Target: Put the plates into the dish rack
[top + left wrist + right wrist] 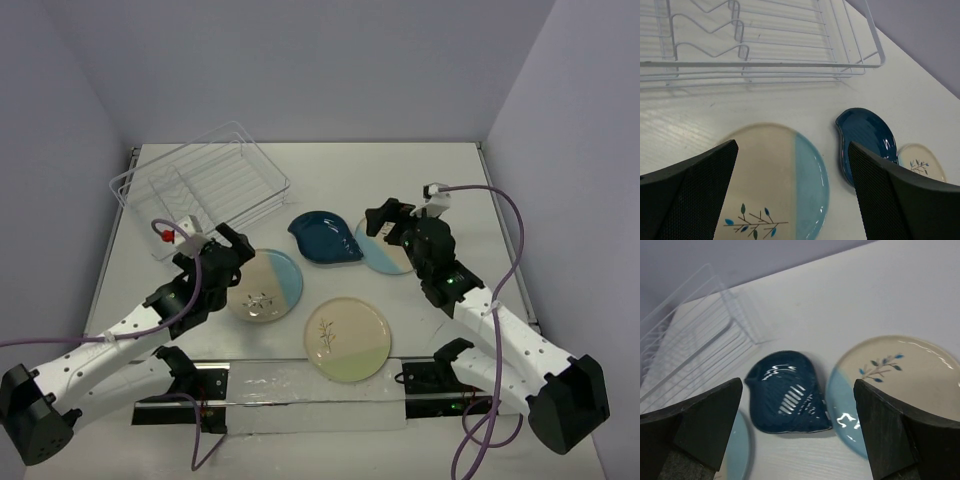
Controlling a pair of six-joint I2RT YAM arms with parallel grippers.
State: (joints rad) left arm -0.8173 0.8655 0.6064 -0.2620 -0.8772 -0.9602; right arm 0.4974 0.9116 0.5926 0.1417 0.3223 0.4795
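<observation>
All four plates lie flat on the white table (pixel 450 180) and none stands yet in the clear dish rack (pixel 200 185), which sits toward the far left corner with its ribbed slots bare, so the loading looks not to have begun. The left gripper (pixel 232 255) is poised over the rack-side edge of a beige plate with a light-blue section (pixel 268 288), its jaws wide apart with nothing between them. The left wrist view shows that plate framed between the two fingers with the rack just beyond, which suggests this arm is lining up on the plate nearest the rack. The right gripper (pixel 386 222) hangs above the far rim of the second beige-and-blue plate (pixel 388 260), jaws likewise spread and empty. The dark-teal leaf-shaped plate (pixel 325 238) lies just beside that plate on its left; whether their rims touch I cannot tell. The cream plate with the pale-green section and sprig drawing (pixel 347 338) rests nearest the arm bases, apart from the others. Lying flat, each plate offers only a thin rim to pinch, so a finger probably has to slip under an edge, and the glazed surface may slide; the plate would then need tipping upright to stand in a slot
</observation>
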